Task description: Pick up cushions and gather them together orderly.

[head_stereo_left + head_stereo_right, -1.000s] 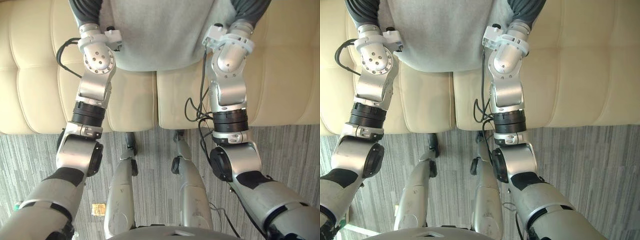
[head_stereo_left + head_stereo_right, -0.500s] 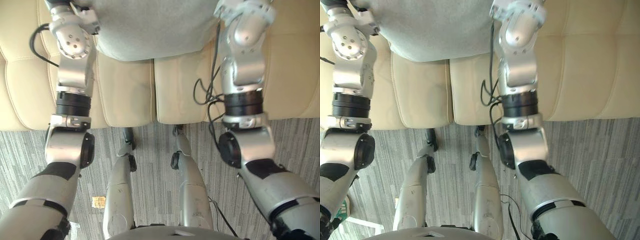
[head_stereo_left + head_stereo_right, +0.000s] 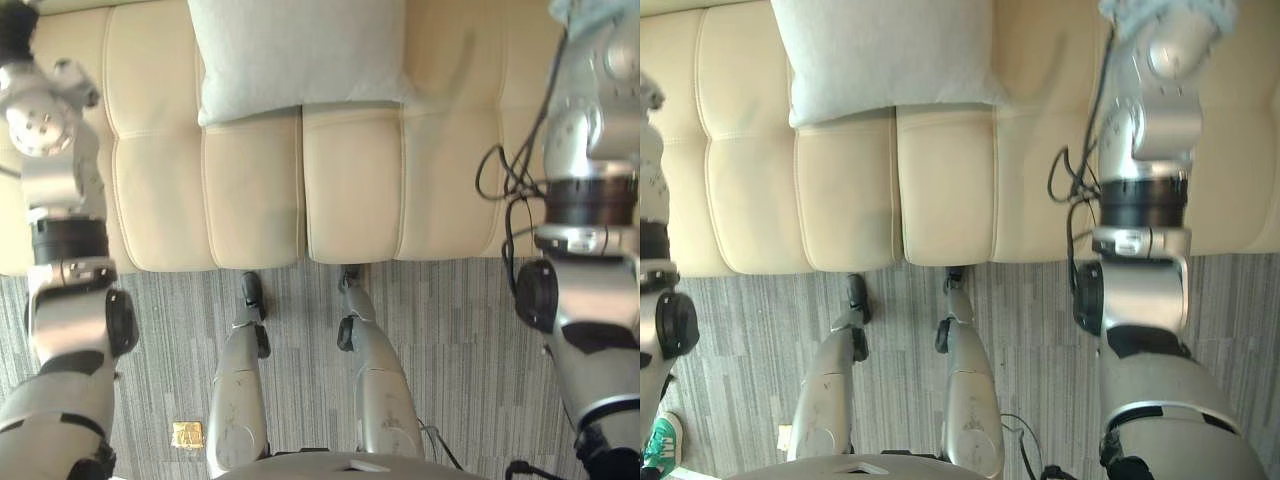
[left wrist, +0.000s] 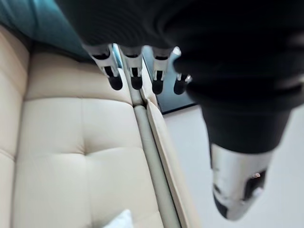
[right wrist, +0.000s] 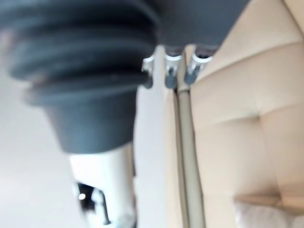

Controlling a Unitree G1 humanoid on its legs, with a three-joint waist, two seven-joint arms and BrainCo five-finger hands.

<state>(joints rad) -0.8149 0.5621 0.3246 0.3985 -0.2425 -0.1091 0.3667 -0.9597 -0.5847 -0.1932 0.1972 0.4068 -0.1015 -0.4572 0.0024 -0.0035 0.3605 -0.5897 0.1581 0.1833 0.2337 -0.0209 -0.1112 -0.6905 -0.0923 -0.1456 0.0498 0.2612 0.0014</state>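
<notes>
Lying at the back of the cream sofa (image 3: 250, 190) seat, across its middle seam: one grey cushion (image 3: 300, 55), judged light, soft, squashy, best gripped by opposite side edges; left hand (image 4: 135, 71) and right hand (image 5: 171, 71) slack-fingered, empty, toward the sofa's ends.

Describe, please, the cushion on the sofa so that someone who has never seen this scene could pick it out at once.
Start at the cream sofa that runs across the head views above the grey carpet. The cushion lies at its middle, across the seam between the two central seat pads. It is a pale grey woven square against smooth cream upholstery.
</notes>
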